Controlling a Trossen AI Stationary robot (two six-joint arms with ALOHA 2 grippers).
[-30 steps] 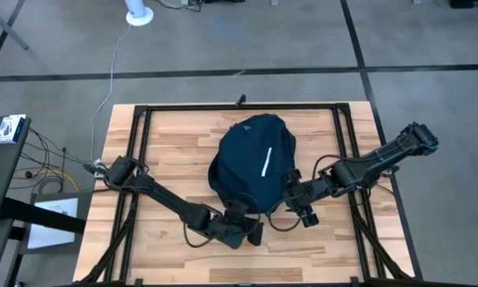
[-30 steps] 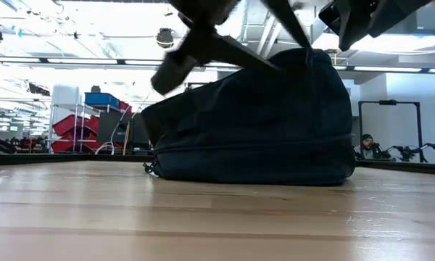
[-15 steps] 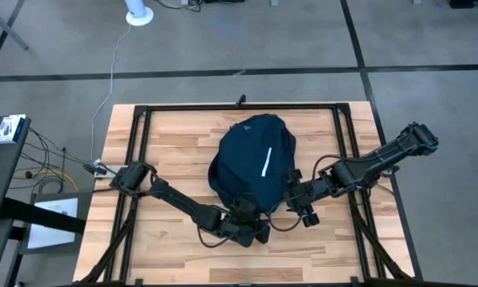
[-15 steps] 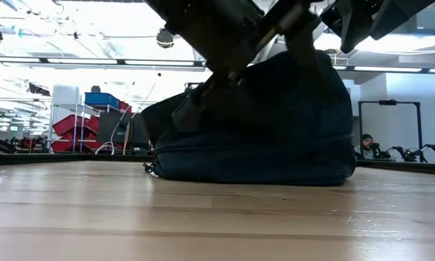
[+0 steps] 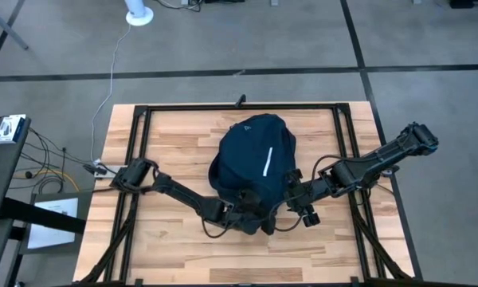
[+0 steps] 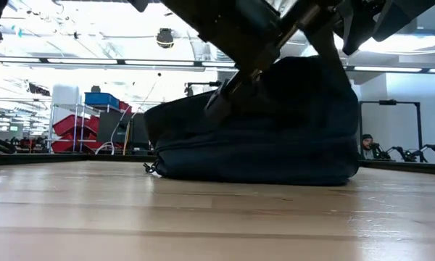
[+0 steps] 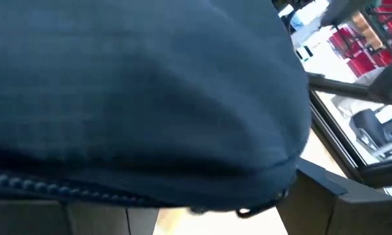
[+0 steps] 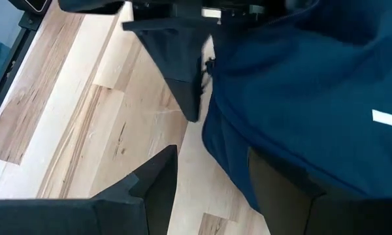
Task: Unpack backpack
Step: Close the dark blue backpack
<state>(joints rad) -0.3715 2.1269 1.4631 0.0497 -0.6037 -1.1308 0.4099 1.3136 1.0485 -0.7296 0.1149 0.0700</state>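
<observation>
No words, numbers or brand names can be read anywhere. The only marks are on the backpack (image 5: 252, 159): a small white diamond logo (image 5: 244, 127) near its far end and a short white stripe (image 5: 267, 162) along its top, seen from above; neither carries letters. Part of the stripe also shows in the right wrist view. The bins and shelves in the room behind are too far off to read.
</observation>
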